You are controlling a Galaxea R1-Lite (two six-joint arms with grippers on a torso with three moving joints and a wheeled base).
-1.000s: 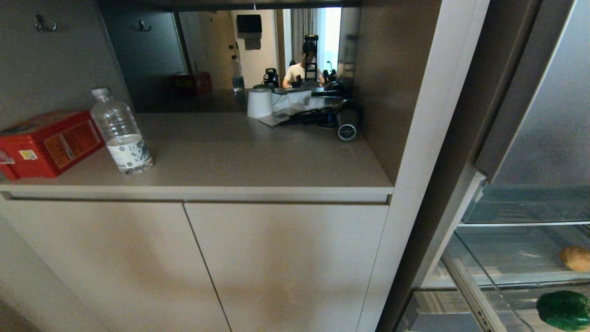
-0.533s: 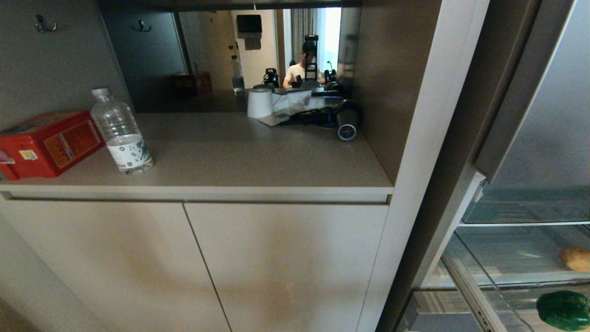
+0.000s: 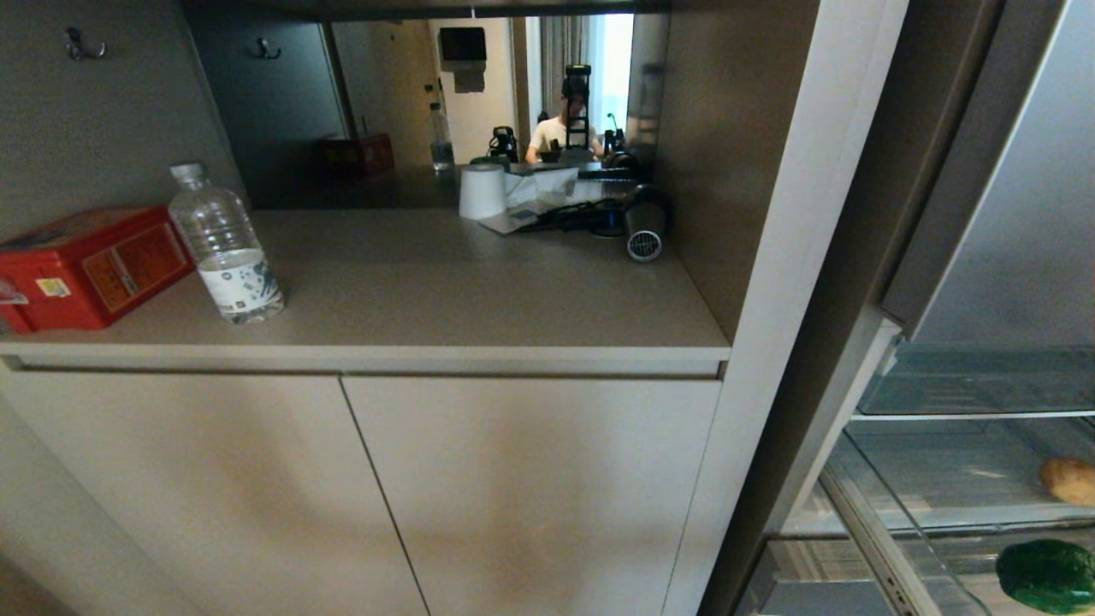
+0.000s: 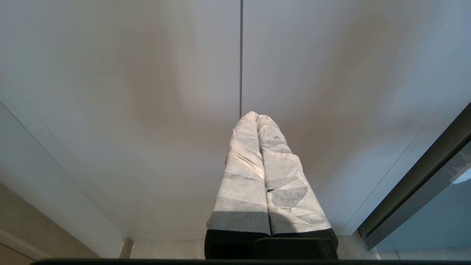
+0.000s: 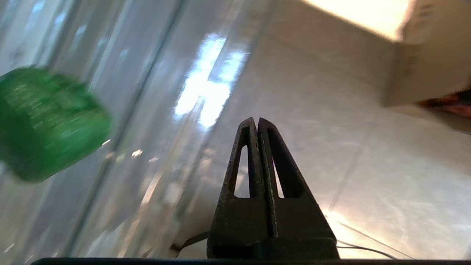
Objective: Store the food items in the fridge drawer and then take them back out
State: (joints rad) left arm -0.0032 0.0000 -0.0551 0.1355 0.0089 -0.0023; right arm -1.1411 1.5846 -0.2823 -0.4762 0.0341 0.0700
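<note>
my right claw (image 5: 257,123) is shut tight, its two black fingers pressed together tip to tip with nothing between them and nothing touching them. it hangs over a pale tiled floor (image 5: 368,154), beside the clear wall of the fridge drawer (image 5: 121,110). the green bell pepper (image 5: 48,123) shows through that clear plastic, off to one side of my fingers and apart from them, smeared by blur. in my head view neither of my arms shows; the pepper (image 3: 1048,575) lies in the open drawer (image 3: 873,530) near its front edge, and the tan-brown lump (image 3: 1069,479) rests farther back in the same drawer, both at the picture's right edge. my left claw (image 4: 257,117) is also closed, its white-wrapped fingers pressed flat together and empty, pointing at the seam between two pale cabinet doors (image 4: 147,92) without touching them. on the counter (image 3: 479,291) above those doors stand a water bottle (image 3: 226,246) and a red box (image 3: 85,265) near its left front corner.
</note>
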